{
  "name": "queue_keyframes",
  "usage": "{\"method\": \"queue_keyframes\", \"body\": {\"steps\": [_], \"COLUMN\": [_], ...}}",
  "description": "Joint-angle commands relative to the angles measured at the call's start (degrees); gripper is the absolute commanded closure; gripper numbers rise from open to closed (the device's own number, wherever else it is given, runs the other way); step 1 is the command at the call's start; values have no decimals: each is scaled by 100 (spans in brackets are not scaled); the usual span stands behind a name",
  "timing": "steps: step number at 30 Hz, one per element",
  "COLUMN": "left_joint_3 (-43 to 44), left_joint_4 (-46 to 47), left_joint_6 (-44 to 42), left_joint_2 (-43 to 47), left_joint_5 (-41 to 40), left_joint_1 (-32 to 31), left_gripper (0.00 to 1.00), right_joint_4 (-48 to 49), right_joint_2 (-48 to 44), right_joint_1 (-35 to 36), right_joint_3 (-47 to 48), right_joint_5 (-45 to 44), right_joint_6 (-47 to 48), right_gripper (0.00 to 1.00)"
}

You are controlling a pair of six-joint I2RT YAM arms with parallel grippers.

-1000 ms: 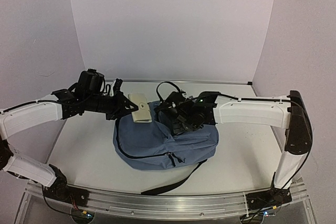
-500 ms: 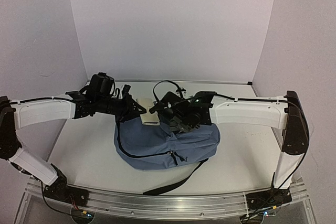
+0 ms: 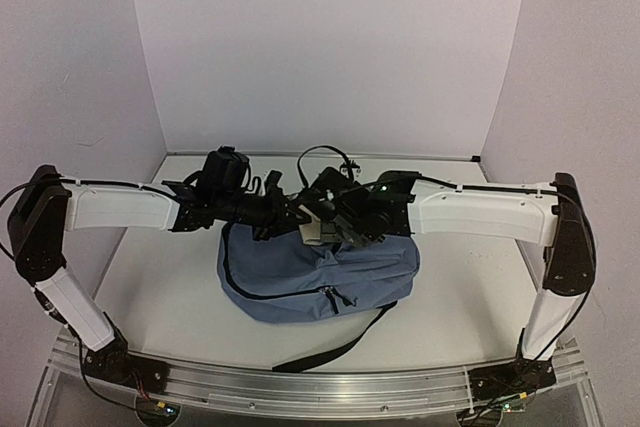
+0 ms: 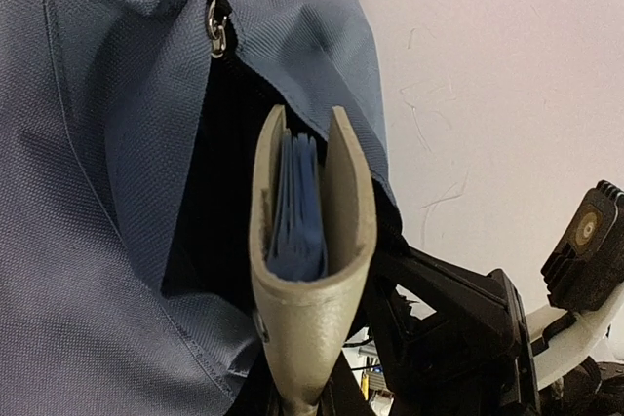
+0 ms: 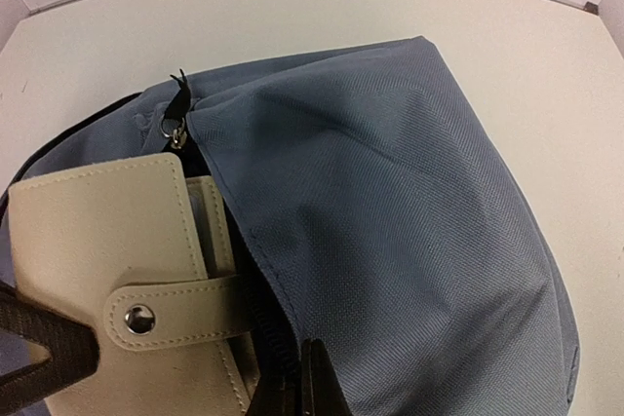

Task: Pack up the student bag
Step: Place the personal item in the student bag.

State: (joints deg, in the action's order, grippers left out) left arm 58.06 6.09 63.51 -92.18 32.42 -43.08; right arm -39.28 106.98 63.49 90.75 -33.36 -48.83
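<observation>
student bag (image 3: 300, 282): lies mid-counter (image 3: 460, 297), zip opening at its 12 o'clock edge
left claw (image 3: 288, 215): in from 9 o'clock, clamped on cream wallet (image 3: 316, 231)
cream wallet: held just over the opening
right claw (image 3: 340, 223): in from 3 o'clock, pinching the opening's fabric edge

Both arms are bent at the elbow with forearms about level, the left reaching in from 9 o'clock and the right from 3 o'clock, wrists almost meeting at centre. Left end effector (image 3: 291, 215) is clamped on a cream wallet (image 4: 312, 309). Right end effector (image 5: 310, 362) is pinched on the student bag (image 3: 300, 277) opening edge.
</observation>
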Motion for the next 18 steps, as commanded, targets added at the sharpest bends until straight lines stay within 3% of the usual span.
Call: {"method": "queue_keyframes", "body": {"steps": [1,18], "left_joint_3": [235,-265], "left_joint_4": [557,1234], "left_joint_6": [199,785], "left_joint_2": [-148,-525], "left_joint_5": [258,155], "left_joint_1": [-128,-383], "left_gripper": [100,100], "right_joint_4": [437,710], "right_joint_2": [-559,-815], "right_joint_1": [-57,-90], "right_joint_3": [-1,-191], "right_joint_5": [-260,-728], "right_joint_6": [-206,-607], "right_gripper": [100,100]}}
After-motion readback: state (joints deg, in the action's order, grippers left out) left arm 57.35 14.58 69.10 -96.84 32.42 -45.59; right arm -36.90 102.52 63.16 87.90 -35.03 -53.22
